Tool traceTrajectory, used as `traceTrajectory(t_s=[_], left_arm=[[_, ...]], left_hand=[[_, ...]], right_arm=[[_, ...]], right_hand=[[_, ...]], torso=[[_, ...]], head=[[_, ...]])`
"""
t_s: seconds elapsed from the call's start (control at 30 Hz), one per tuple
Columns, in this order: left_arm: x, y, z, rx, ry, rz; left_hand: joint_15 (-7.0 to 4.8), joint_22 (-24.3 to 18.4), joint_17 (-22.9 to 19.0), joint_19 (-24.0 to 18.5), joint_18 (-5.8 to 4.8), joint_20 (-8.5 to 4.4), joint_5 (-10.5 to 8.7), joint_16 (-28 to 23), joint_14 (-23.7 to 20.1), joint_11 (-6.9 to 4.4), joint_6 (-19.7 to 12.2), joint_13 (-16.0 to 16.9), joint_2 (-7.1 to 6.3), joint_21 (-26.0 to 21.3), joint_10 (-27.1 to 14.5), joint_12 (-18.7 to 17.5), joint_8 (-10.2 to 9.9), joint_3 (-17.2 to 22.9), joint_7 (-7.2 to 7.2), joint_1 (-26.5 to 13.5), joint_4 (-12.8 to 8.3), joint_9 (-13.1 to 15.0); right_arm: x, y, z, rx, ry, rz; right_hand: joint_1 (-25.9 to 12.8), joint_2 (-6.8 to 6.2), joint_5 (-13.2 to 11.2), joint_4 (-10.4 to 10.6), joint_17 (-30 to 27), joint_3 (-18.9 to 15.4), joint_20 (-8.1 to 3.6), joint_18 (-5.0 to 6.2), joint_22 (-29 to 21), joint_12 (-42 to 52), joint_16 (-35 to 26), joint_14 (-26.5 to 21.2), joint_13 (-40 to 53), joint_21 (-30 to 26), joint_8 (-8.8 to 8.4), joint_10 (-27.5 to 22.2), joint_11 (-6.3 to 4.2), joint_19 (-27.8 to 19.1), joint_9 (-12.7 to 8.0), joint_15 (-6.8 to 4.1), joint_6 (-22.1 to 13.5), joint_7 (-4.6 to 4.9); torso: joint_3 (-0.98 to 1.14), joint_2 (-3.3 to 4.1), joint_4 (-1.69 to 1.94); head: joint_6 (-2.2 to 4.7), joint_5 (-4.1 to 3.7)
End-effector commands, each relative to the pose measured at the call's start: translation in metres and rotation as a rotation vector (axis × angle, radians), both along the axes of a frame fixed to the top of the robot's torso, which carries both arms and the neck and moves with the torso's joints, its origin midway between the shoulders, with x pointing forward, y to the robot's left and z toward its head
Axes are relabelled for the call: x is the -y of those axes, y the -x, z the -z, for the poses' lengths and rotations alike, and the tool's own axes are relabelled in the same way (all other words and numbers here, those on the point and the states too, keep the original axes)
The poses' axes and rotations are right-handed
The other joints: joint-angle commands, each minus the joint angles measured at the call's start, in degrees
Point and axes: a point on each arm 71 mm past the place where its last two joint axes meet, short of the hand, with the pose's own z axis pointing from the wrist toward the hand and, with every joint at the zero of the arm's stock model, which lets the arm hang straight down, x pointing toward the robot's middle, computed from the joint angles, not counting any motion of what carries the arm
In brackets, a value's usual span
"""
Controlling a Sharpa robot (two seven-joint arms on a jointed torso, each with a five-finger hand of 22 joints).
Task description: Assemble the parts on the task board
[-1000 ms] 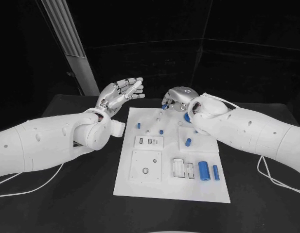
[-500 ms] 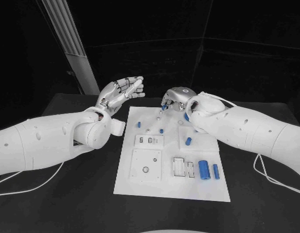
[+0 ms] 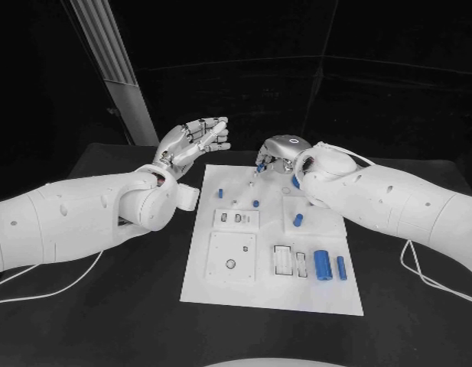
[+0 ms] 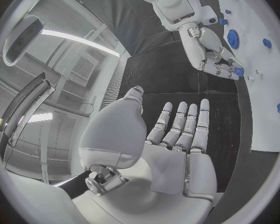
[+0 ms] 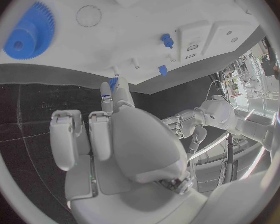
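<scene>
Head view: the white task board [image 3: 268,252] lies in the middle of the frame on the black table [image 3: 103,321], long side running away from the robot. The left hand [image 3: 195,141] is raised above the table at upper centre-left, just off the board's far left corner, palm up-turned, fingers spread and holding nothing. The right hand [image 3: 283,153] sits at upper centre over the board's far edge, fingers curled down, with a small blue part [image 3: 260,164] pinched at its fingertips, close over the board. On the board, two small blue pegs [image 3: 221,193] stand near the far left; another blue piece [image 3: 297,220] sits right of centre. Toward the lower right of the board a large blue cylinder [image 3: 322,265] lies beside a thinner blue cylinder [image 3: 342,267], the two near but apart. Left wrist view: the left hand [image 4: 177,134] shows palm and fingers extended, apart, empty; across the frame the right hand [image 4: 217,62] holds the blue part [image 4: 238,71] at the board's edge, with a blue gear [image 4: 233,38] on the board near it. Right wrist view: the right hand [image 5: 115,129] has its fingers closed on the blue part [image 5: 112,82] just at the board's edge; the blue gear [image 5: 29,37] lies at upper left on the board [image 5: 146,25]; the left hand [image 5: 187,124] hangs open beyond.
</scene>
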Motion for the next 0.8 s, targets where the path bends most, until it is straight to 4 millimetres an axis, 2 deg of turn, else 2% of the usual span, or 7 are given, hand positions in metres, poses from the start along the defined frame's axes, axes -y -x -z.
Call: traceTrajectory(t_s=[0.03,0.1,0.43,0.8], left_arm=[[-0.0013,0.0046,-0.0161,0.209,0.08,0.011],[-0.0011,0.0045,-0.0161,0.209,0.081,0.012],[0.0,0.004,-0.0161,0.208,0.082,0.016],[0.0001,0.0034,-0.016,0.209,0.083,0.019]], left_hand=[[-0.05,-0.07,0.03,-0.49,0.67,0.09,-0.13,-0.2,-0.37,0.14,-0.44,-0.02,0.62,-0.01,0.2,-0.29,0.34,0.26,7.49,0.16,0.02,-0.08],[-0.05,-0.07,0.03,-0.49,0.67,0.09,-0.13,-0.2,-0.38,0.14,-0.45,-0.02,0.62,-0.01,0.2,-0.29,0.34,0.26,7.49,0.16,0.02,-0.08],[-0.04,-0.07,0.03,-0.56,0.65,0.09,-0.12,-0.22,-0.44,0.15,-0.62,-0.02,0.73,-0.02,0.15,-0.32,0.34,0.26,7.5,0.23,0.03,-0.1],[-0.02,-0.08,0.04,-0.63,0.63,0.1,-0.12,-0.25,-0.5,0.16,-0.76,-0.02,0.83,-0.03,0.1,-0.35,0.37,0.25,7.5,0.29,0.02,-0.12]], right_arm=[[-0.002,0.0,-0.0005,-0.007,0.011,-0.008],[-0.0025,-0.0002,-0.0003,-0.009,0.012,-0.007],[-0.0031,-0.0018,0.0001,-0.008,0.014,-0.004],[-0.0033,-0.0037,0.0004,-0.003,0.014,-0.005]], right_hand=[[0.57,0.06,0.16,0.39,2.91,0.01,0.28,-0.43,15.09,-0.4,0.27,4.11,-0.03,0.18,-0.04,0.13,0.41,6.04,0.1,0.42,0.0,0.27],[0.57,0.06,0.16,0.39,2.91,0.01,0.28,-0.43,15.09,-0.4,0.27,4.11,-0.03,0.18,-0.04,0.13,0.41,6.04,0.1,0.42,0.0,0.27],[0.62,0.05,0.16,0.44,2.95,0.02,0.3,-0.43,15.09,-0.53,0.28,4.12,-0.03,0.18,-0.13,0.12,0.43,6.04,0.09,0.45,-0.05,0.3],[0.62,0.05,0.16,0.44,2.95,0.02,0.3,-0.43,15.09,-0.53,0.28,4.12,-0.03,0.18,-0.13,0.12,0.43,6.04,0.09,0.45,-0.05,0.3]], torso=[[0.02,0.07,-0.02],[0.02,0.07,-0.12],[0.07,0.12,-0.06],[-0.01,0.2,0.05]], head=[[-0.22,0.12],[-0.23,0.18],[-0.21,0.37],[-0.12,0.5]])
